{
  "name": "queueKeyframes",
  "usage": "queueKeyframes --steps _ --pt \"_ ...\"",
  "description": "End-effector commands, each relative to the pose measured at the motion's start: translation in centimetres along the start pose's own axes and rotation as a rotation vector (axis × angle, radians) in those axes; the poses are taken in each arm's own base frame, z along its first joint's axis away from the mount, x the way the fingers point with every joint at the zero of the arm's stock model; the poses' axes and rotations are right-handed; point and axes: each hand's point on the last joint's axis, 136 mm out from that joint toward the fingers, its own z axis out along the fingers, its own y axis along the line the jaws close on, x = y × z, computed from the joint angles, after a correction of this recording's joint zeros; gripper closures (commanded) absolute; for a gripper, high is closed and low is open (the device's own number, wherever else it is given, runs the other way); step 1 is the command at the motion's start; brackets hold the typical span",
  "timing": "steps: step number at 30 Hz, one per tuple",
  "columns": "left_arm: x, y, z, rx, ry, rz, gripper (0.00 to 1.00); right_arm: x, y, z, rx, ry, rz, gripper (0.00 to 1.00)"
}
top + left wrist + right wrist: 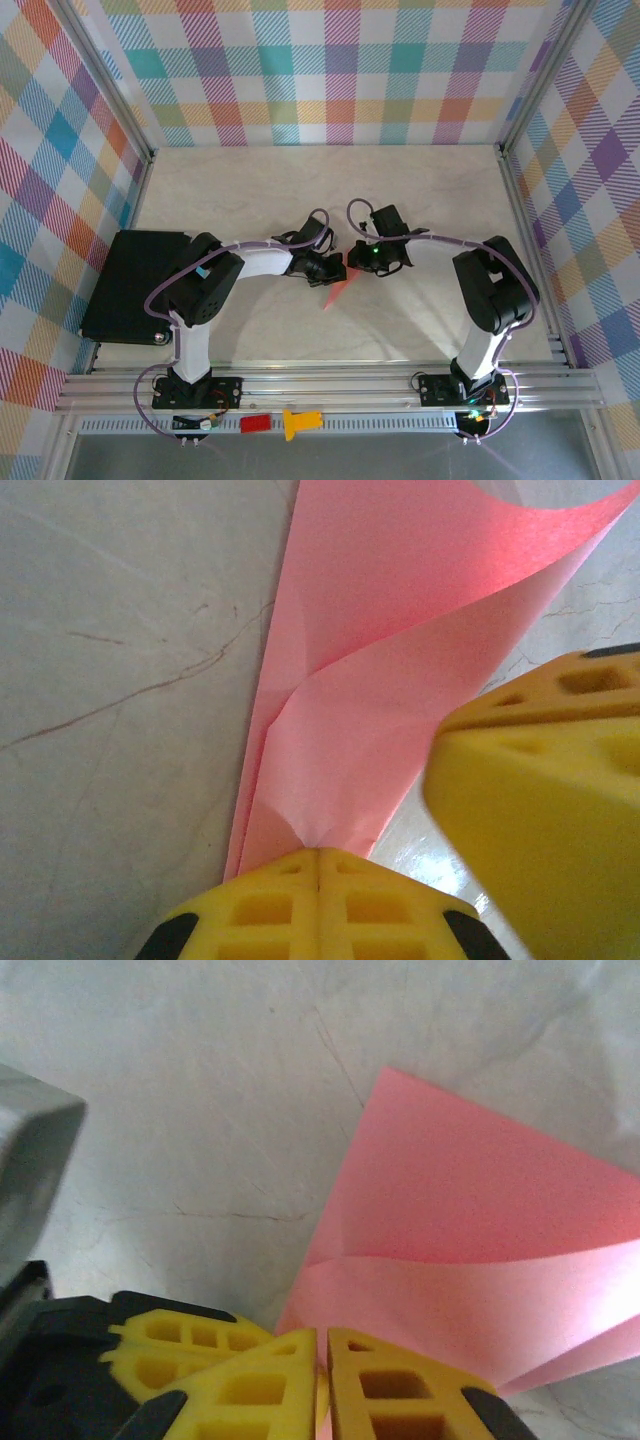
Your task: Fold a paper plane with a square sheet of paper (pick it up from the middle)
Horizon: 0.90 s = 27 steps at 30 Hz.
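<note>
In the top view the left gripper (pixel 333 271) and the right gripper (pixel 353 262) meet tip to tip near the middle of the table (pixel 250 195). The paper (pixel 339 293) hangs just beneath and on the near side of them as a narrow wedge. Its long axis slants from the meeting point toward the robot and a little to the left. Both arms are equally close to it, since both touch its upper end. In the left wrist view the left gripper (pixel 318 858) has its jaws pressed fully together, with no gap between the yellow fingers (pixel 260 910), and a puckered corner of the paper (pixel 400 680) is pinched there. From that pinch the partly folded sheet fans straight away from the claw, with one layer lying over another and its far edge curling. A yellow finger (pixel 540 820) of the other claw crowds in close on the right. In the right wrist view the right gripper (pixel 322 1360) is closed to a thin slit on the near edge of the paper (pixel 480 1220). The paper spreads up and to the right from the grip, with a fold line crossing just above the fingers. I judge that the next crease depends on the two pinch points pulling apart along that slanted axis.
</note>
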Motion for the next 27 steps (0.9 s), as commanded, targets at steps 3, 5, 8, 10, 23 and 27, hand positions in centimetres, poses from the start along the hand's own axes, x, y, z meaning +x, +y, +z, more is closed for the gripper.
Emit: queueKeyframes --steps 3,5,8,10,23,27 --pt "2.7 4.4 0.3 -0.157 0.084 -0.076 1.00 0.2 -2.3 1.1 0.060 0.013 0.013 0.90" --pt "2.9 4.6 0.3 -0.163 0.088 -0.082 1.00 -0.2 -3.6 1.4 0.065 0.011 0.040 0.90" --pt "3.4 5.1 0.3 -0.172 0.104 -0.091 1.00 -0.7 -5.7 1.6 0.065 0.012 0.088 0.90" --pt "4.1 5.5 0.3 -0.170 0.115 -0.100 1.00 -1.2 -6.7 1.4 0.058 -0.001 0.115 0.90" --pt "5.2 6.6 0.0 -0.165 0.132 -0.125 1.00 -5.3 -9.0 -0.8 0.019 -0.079 0.213 0.90" --pt "4.3 5.4 -0.1 -0.139 0.120 -0.110 1.00 -5.9 -8.6 -1.7 0.029 -0.099 0.204 0.90"
